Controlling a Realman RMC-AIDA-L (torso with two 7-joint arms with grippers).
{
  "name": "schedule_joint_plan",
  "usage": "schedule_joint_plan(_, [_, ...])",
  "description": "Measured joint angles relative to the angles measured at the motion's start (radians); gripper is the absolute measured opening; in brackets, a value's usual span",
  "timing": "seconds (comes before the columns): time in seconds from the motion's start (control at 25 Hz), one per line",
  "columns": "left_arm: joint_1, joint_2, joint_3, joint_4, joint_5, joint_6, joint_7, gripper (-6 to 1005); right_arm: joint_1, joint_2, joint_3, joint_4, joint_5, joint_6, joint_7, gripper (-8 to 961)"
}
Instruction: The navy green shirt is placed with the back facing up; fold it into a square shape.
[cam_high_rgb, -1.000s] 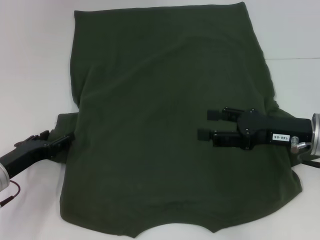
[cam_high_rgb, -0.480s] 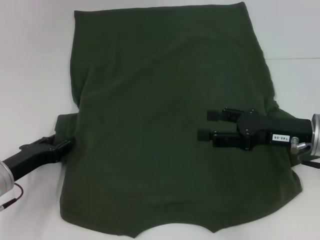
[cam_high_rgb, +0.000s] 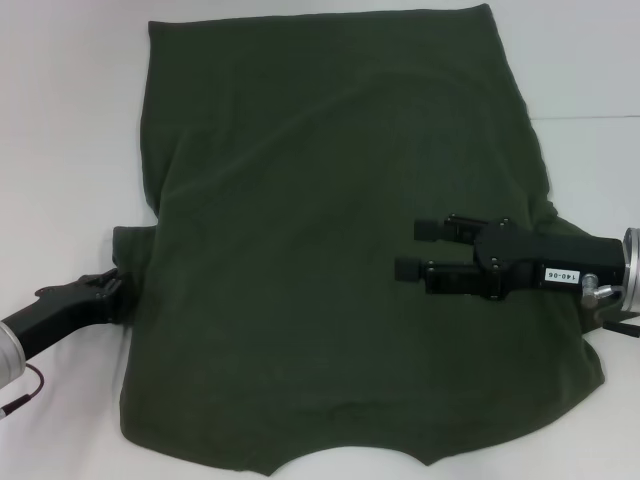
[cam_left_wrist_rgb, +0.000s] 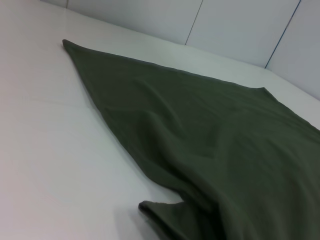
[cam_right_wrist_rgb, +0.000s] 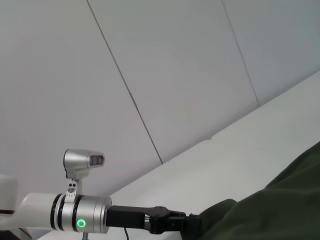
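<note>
The navy green shirt (cam_high_rgb: 330, 240) is spread flat on the white table (cam_high_rgb: 60, 150), plain side up, filling most of the head view, with its curved neckline at the near edge. Compared with the earlier frames, the left gripper (cam_high_rgb: 108, 290) has been drawn back toward the robot's left, and the short sleeve at that side is seen lying as before; the rest of the cloth is unchanged. The fabric is dark olive, soft, with shallow wrinkles. The left gripper is met at the sleeve's edge, its fingers closing on the cloth. The right gripper (cam_high_rgb: 418, 248) is held over the shirt's right half, unmoved, its two fingers spread apart with nothing between them.
</note>
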Motion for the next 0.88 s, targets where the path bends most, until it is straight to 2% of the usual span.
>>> schedule_joint_plan(0.28, [-0.005, 0.001, -0.004, 0.004, 0.004, -0.003, 0.000, 90, -0.002, 0.000, 0.000, -0.001, 0.004, 0.000, 0.000, 897])
schedule_joint_plan(0.48, [-0.006, 0.006, -0.007, 0.011, -0.003, -0.017, 0.000, -1, -0.004, 0.000, 0.001, 0.001, 0.020, 0.001, 0.000, 897])
schedule_joint_plan(0.88, [-0.027, 0.009, -0.008, 0.054, -0.001, -0.157, 0.001, -2, -0.004, 0.015, 0.002, 0.010, 0.031, 0.009, 0.000, 897])
